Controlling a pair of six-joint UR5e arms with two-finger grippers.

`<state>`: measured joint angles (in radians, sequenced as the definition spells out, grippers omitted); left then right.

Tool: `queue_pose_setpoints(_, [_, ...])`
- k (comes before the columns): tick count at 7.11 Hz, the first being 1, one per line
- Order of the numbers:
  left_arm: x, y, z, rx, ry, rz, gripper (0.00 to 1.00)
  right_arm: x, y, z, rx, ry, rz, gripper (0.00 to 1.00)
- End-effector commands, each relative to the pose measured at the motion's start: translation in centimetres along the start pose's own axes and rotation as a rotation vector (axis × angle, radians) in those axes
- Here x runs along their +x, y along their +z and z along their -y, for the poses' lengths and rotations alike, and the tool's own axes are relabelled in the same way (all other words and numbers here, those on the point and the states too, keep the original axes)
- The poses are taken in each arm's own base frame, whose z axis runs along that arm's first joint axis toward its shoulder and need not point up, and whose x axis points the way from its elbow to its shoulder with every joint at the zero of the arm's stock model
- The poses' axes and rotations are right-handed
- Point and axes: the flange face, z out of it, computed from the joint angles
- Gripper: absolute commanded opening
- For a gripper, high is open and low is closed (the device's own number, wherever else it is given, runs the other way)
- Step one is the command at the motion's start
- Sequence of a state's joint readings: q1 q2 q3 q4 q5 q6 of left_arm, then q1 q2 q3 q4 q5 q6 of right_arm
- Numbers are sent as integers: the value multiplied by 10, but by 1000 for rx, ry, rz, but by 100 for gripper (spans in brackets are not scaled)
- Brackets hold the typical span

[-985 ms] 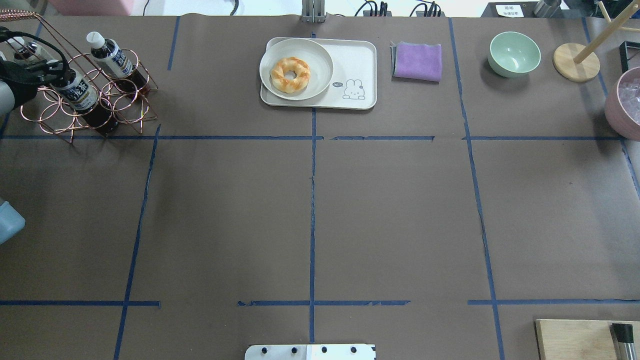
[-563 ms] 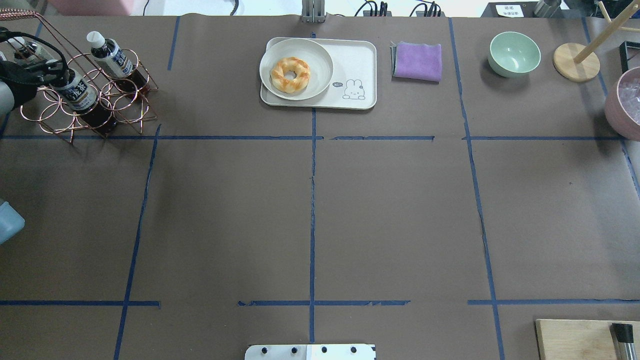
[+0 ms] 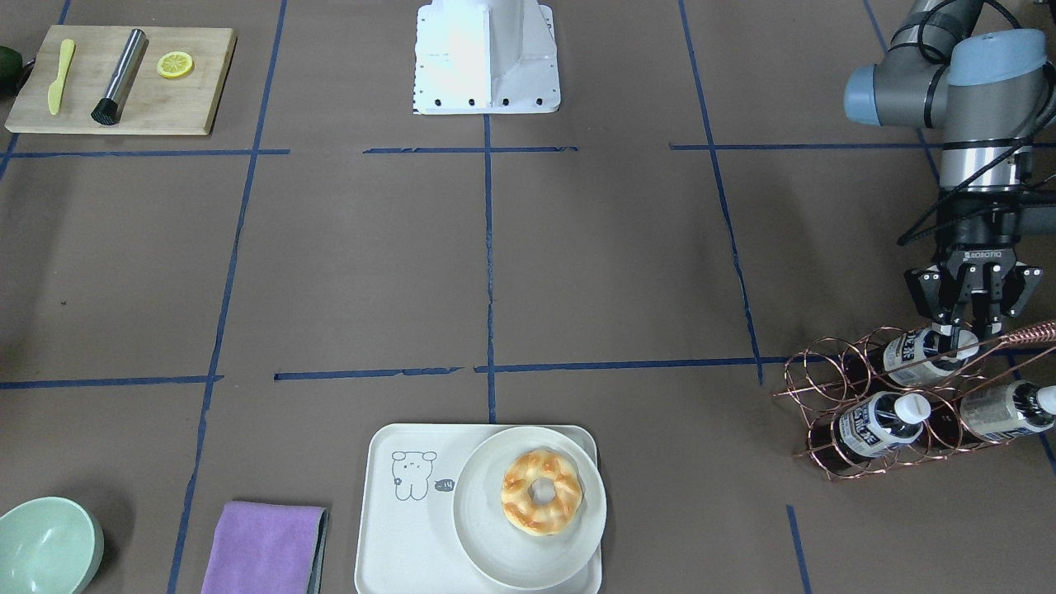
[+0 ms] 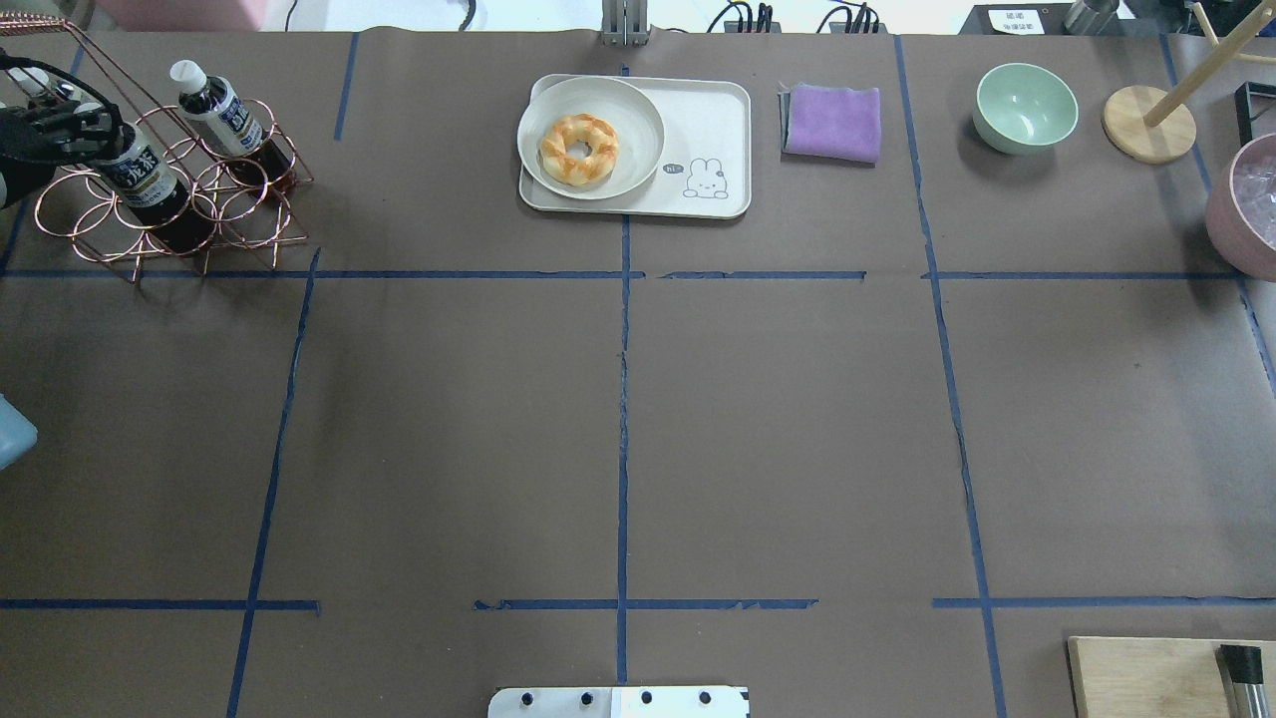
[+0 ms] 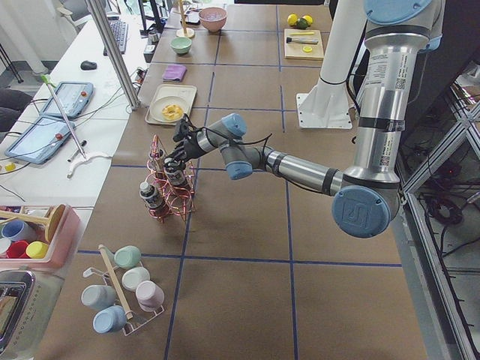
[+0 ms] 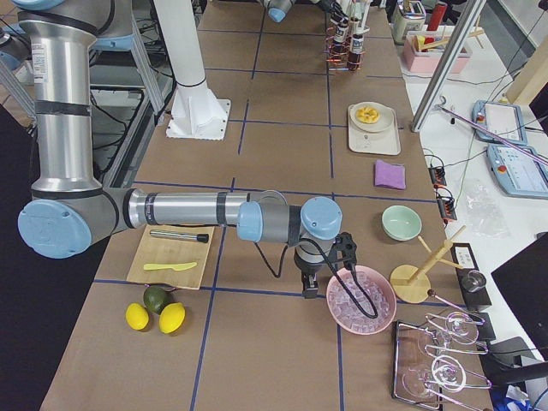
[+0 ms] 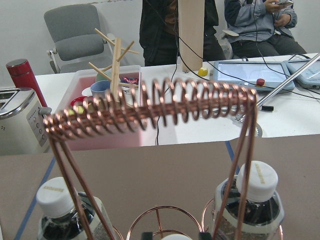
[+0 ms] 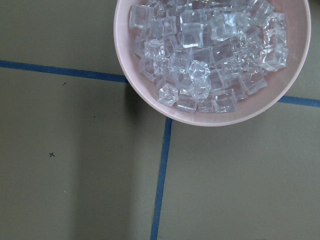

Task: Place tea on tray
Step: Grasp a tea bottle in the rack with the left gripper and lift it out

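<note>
One brown-papered bench (image 4: pixel 797 419). One cream rectangular tray (image 4: pixel 713 120), far centre. One copper wire rack (image 3: pixel 1023 333), three plastic bottles (image 3: pixel 874 427). Left hand (image 3: pixel 961 337) closed on cap of tea (image 3: pixel 907 351), standing in rack. Right hand (image 6: pixel 310 287): open, empty.

Table (image 4: pixel 797 419): brown paper cover, blue tape grid. White desk (image 5: pixel 30 180) alongside. Grey office chair (image 7: pixel 75 35); pale wall (image 7: pixel 30 30) behind.

Tea (image 3: pixel 907 353) stands in rack (image 3: pixel 949 396); plate (image 4: pixel 638 110) on tray (image 4: pixel 713 120).
</note>
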<state>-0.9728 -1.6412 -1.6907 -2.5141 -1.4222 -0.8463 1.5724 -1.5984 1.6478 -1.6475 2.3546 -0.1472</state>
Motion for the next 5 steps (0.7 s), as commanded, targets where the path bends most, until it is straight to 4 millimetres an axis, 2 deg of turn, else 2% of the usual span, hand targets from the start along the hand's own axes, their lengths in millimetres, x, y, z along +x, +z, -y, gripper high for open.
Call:
queue_pose_setpoints(1, [-16,-4,3,-6,35,-18,0,0,0,0,0,0,-1,100])
queue_pose_setpoints(5, [-12,-14,16,31,12,-43,0,-1,-1,0,2,1,1,100])
